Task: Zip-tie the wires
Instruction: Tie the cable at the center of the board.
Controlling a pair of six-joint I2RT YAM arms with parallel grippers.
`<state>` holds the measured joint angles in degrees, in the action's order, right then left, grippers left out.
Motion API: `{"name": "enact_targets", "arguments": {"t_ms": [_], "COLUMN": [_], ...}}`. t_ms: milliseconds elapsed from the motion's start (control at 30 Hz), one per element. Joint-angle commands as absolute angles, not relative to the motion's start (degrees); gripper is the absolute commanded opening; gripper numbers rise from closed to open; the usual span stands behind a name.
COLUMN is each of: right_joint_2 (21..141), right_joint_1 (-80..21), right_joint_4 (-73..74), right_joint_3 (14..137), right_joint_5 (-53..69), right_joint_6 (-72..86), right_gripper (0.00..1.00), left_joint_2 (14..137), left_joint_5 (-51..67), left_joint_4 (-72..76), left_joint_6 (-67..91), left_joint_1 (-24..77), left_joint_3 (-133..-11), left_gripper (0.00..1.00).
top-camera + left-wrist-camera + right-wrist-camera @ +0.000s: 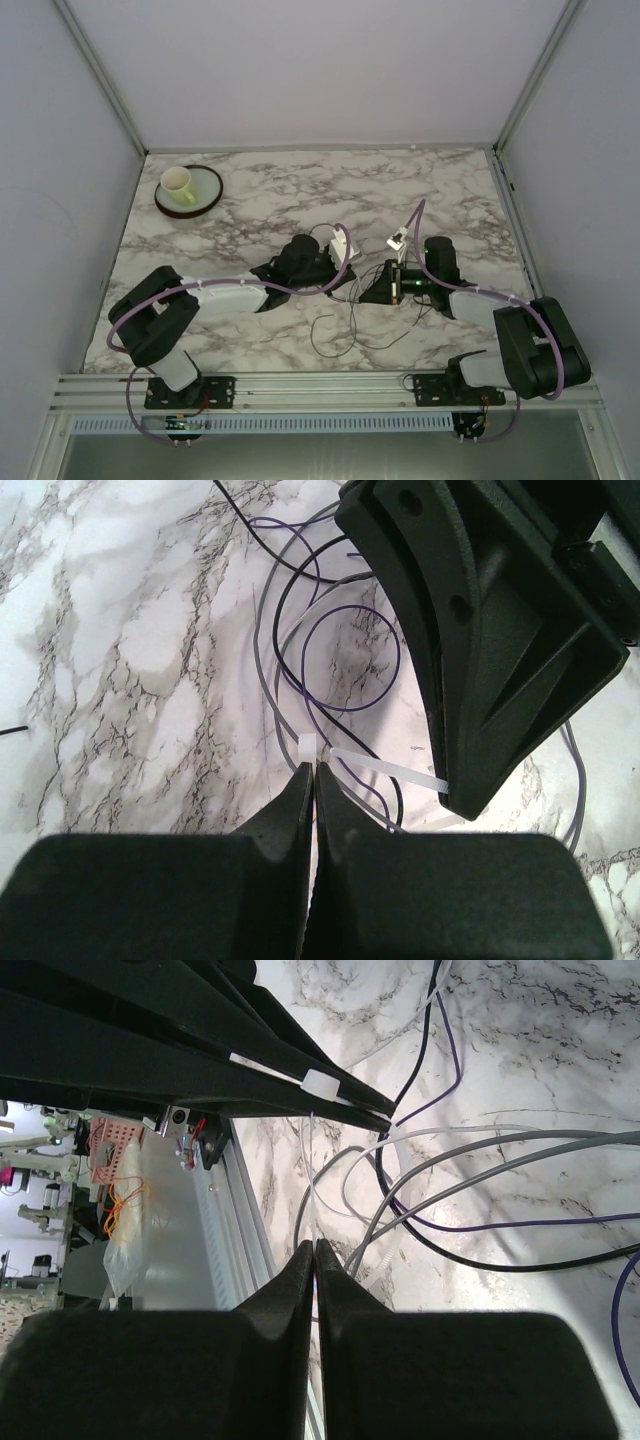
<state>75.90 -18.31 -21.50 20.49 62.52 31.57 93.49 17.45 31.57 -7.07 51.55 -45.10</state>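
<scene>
The wires (pixel 335 335) lie in loose black, purple and grey loops on the marble table (pixel 270 190), just in front of both grippers. In the left wrist view the wires (pixel 274 625) curl ahead of my left gripper (pixel 313 770), which is shut on a white zip tie (pixel 385 767) right behind its head (pixel 310 749). The tie's tail runs right, under a finger (pixel 480 680) of the right gripper. My right gripper (pixel 314 1248) is shut on the thin tail of the zip tie (pixel 311 1180), with the wires (pixel 427 1030) beyond it. In the top view the left gripper (pixel 345 272) and the right gripper (pixel 368 292) meet mid-table.
A pale cup (pixel 178 183) stands on a dark-rimmed plate (pixel 205 195) at the far left corner. An aluminium rail (pixel 320 385) runs along the near edge, close below the wires. Grey walls enclose the table on three sides.
</scene>
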Motion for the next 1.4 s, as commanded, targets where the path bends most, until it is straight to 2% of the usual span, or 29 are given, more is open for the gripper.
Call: {"name": "enact_targets", "arguments": {"t_ms": [0, 1367], "right_joint_2": [75.67, 76.36], "right_joint_1": [-18.85, -18.71], "right_joint_4": [-22.25, -23.82], "right_joint_3": [21.64, 22.20], "right_joint_5": [63.70, 63.89], "right_joint_6": [30.26, 31.94], "right_gripper": [0.00, 0.00], "left_joint_2": [91.59, 89.99], "left_joint_5": [17.77, 15.73], "left_joint_4": [32.26, 34.40], "left_joint_6": [-8.09, -11.53], "left_joint_1": [51.86, 53.04], "left_joint_3": [-45.07, -42.43], "left_gripper": [0.00, 0.00]}}
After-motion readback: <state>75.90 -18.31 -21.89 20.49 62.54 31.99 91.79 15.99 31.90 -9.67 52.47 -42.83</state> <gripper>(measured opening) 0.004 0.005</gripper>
